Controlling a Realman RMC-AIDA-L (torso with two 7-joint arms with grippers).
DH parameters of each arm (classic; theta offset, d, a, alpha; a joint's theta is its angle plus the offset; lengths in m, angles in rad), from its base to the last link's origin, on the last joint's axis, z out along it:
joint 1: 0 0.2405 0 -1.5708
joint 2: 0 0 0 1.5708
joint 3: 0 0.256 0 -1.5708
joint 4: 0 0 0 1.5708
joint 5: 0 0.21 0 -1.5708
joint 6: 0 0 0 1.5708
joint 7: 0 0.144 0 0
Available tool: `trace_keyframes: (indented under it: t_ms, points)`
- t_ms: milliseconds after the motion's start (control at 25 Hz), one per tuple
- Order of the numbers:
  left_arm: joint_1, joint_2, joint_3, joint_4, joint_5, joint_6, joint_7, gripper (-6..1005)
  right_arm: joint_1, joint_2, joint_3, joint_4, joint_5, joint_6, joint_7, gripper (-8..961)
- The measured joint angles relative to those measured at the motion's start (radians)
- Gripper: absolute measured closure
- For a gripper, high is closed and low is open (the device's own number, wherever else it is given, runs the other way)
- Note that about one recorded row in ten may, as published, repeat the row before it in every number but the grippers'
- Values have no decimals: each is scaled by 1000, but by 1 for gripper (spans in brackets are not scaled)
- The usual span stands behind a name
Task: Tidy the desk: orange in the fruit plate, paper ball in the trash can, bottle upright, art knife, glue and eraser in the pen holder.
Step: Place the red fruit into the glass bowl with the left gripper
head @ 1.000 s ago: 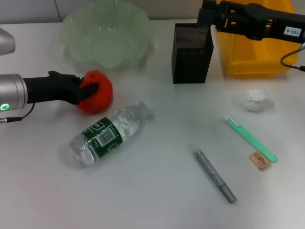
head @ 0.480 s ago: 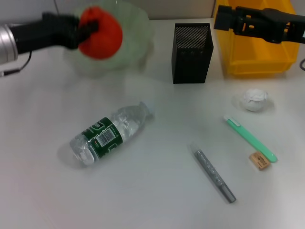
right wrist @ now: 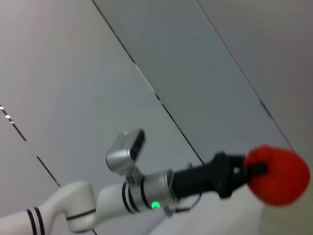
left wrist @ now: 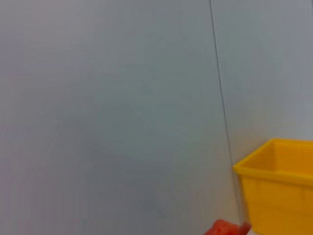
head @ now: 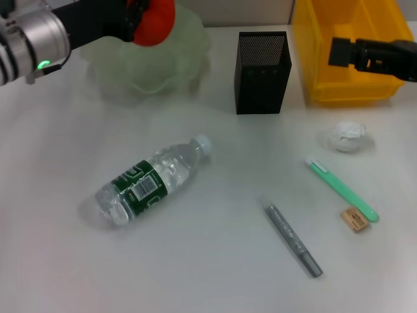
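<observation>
Nearest on the white worktop [head: 215, 274], a grey glue stick [head: 292, 239] is lying beside the tan eraser [head: 354, 219] and the green art knife [head: 342, 189]; the bottle [head: 151, 180] is lying on its side at centre-left, cap pointing toward the pen holder [head: 262, 72]; the paper ball [head: 348, 137] is sitting just before the trash can [head: 345, 52]; the right tool [head: 339, 51] is hovering over that yellow bin, and whether it is open or closed I cannot tell; farthest off, the left tool [head: 138, 16] is gripping the orange [head: 155, 21] above the fruit plate [head: 156, 65], the fruit clear of the bowl's floor.
</observation>
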Motion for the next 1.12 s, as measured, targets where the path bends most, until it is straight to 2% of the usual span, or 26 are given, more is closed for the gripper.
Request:
trace_keyframes:
  t_ms: [80,200,320,360,400,440,560,640,680,720,760,800,840,920,1000,1120]
  points:
    - [-14,-2,0,-24,-18,-34,43,897,0,-1,8,-6,-18,-3,10,202]
    - [-56,-8,0,-98,-80,-135,230,914,-3,-1,21,-39,-71,-1,43,202]
    - [-60,-8,1,-110,-96,-141,266,937,-10,0,32,-64,-81,2,63,202]
    - [-65,-8,1,-124,-147,-143,327,944,-13,0,36,-85,-93,2,84,202]
    - [-65,-8,1,-124,-156,-144,330,927,-18,2,44,-151,-138,1,159,202]
    - [-65,-8,1,-123,-169,-145,334,911,-18,2,44,-151,-138,1,159,202]
    - [-65,-8,1,-118,-190,-146,337,860,-15,11,41,-273,-247,-2,314,201]
    - [-65,-8,1,-117,-193,-147,338,827,0,31,29,-390,-372,23,464,201]
    - [-65,-8,1,-117,-194,-147,339,810,0,31,29,-390,-372,23,464,201]
    - [-69,-8,1,-118,-196,-155,343,793,9,40,22,-424,-429,30,508,201]
    - [-69,-8,1,-118,-196,-155,343,777,20,51,13,-455,-486,37,548,201]
    - [-73,-8,1,-121,-200,-169,352,760,42,72,-9,-501,-592,54,605,201]
    - [-74,-8,1,-123,-203,-177,358,713,42,72,-9,-501,-592,54,605,201]
    - [-75,-8,0,-124,-206,-182,361,619,65,88,-38,-526,-683,83,643,201]
    - [-75,-8,0,-125,-209,-186,367,525,88,93,-67,-526,-745,111,671,201]
    - [-71,-8,1,-125,-210,-186,368,480,122,95,-104,-485,-811,152,697,201]
